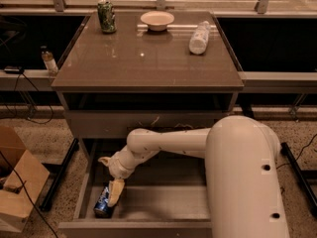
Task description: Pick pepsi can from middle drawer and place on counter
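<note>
The pepsi can [103, 203] lies on its side at the front left of the open middle drawer [163, 205], blue with a silver end. My gripper [112, 194] reaches down into the drawer and sits on the can, with one pale finger [116, 191] along its right side. The other finger points off to the left above the can. The arm runs from the big white housing at the lower right across to the drawer. The counter [148, 58] is the glossy grey-brown top above.
On the counter stand a green patterned can [106, 16] at the back left, a white bowl [157, 20] at the back middle and a clear plastic bottle [199, 36] lying at the right. A scratched drawer front [148, 123] is above the open drawer. A cardboard box [17, 182] stands at the left.
</note>
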Controlling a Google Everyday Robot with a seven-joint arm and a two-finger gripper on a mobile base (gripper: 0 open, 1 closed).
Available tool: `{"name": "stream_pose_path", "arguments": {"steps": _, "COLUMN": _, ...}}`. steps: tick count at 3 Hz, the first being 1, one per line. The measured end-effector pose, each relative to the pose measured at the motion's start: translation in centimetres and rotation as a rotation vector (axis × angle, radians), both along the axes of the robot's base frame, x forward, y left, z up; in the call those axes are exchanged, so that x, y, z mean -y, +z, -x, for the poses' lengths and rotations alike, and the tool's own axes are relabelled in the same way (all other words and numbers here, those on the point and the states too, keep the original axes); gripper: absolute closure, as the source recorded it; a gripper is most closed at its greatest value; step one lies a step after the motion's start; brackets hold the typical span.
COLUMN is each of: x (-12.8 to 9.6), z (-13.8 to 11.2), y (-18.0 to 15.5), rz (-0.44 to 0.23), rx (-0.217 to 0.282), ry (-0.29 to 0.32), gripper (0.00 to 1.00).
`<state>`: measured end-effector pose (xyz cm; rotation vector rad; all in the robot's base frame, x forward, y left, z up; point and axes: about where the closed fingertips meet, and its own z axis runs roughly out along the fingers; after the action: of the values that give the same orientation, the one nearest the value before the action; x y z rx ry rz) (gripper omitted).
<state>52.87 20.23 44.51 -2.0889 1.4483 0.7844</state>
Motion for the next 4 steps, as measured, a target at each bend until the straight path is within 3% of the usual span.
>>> {"name": "stream_pose_path", "arguments": {"steps": 1, "x": -0.3, "z": -0.7, "y": -0.2, "rz": 0.012, "rx": -0.019, "ry": -0.009, "gripper": 0.00}}
{"name": "stream_pose_path", "arguments": {"steps": 3, "x": 0.2, "z": -0.1, "y": -4.2, "rz": 0.092, "rx": -0.114, "ry": -0.014, "gripper": 0.00}}
{"name": "stream_pose_path", "arguments": {"steps": 4, "x": 0.3, "z": 0.9, "y": -6.3, "rz": 0.100, "rx": -0.170, "ry": -0.007, "gripper": 0.00}}
